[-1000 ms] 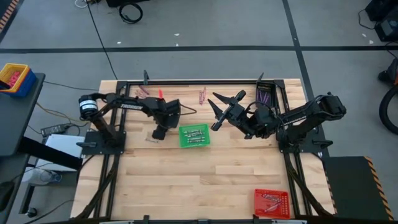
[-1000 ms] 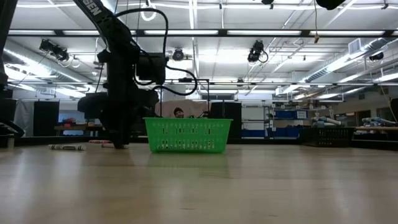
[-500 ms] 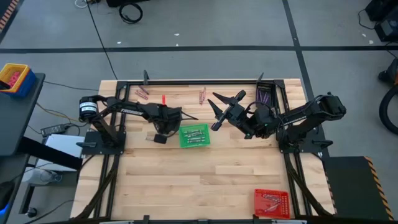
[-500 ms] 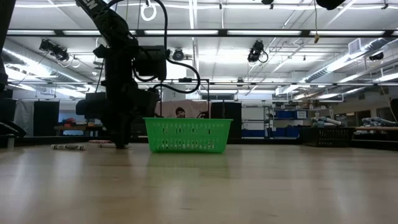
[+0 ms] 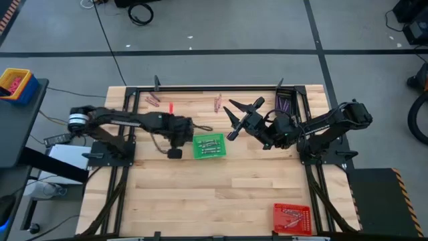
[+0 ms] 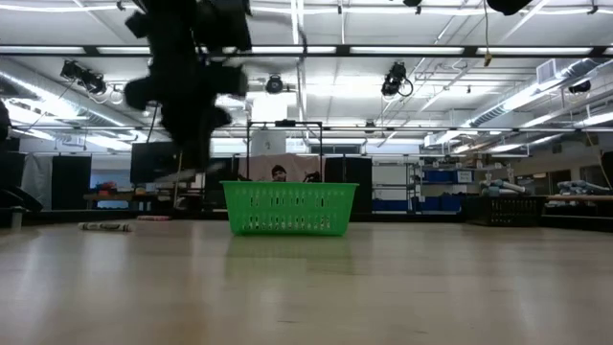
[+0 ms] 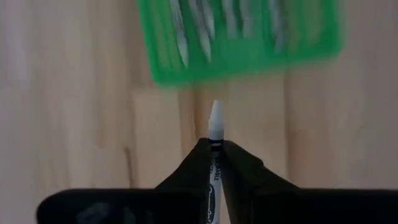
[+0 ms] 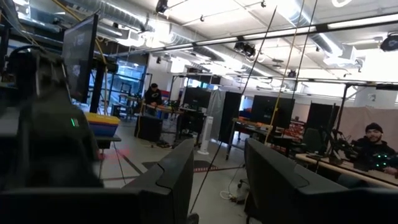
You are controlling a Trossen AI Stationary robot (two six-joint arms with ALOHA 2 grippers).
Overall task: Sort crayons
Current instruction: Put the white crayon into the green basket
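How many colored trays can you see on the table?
3: a green tray near the middle, a red tray at the near right corner, a dark tray at the far right edge. None looks hidden.

I work in a big robotics lab, more hall than room. My wooden table point(image 5: 200, 194) stands on a grey concrete floor point(image 5: 221, 27) crossed by dark tape lines. Looking level across it, I see a high open ceiling with long strip lights point(image 6: 402, 50), cameras hung from the beams point(image 6: 395, 80), and blue bins on far shelving point(image 6: 441, 177). Beyond my right arm there are black monitors point(image 8: 79, 53), silver ducting point(image 8: 186, 31), and people seated at benches point(image 8: 375, 152).
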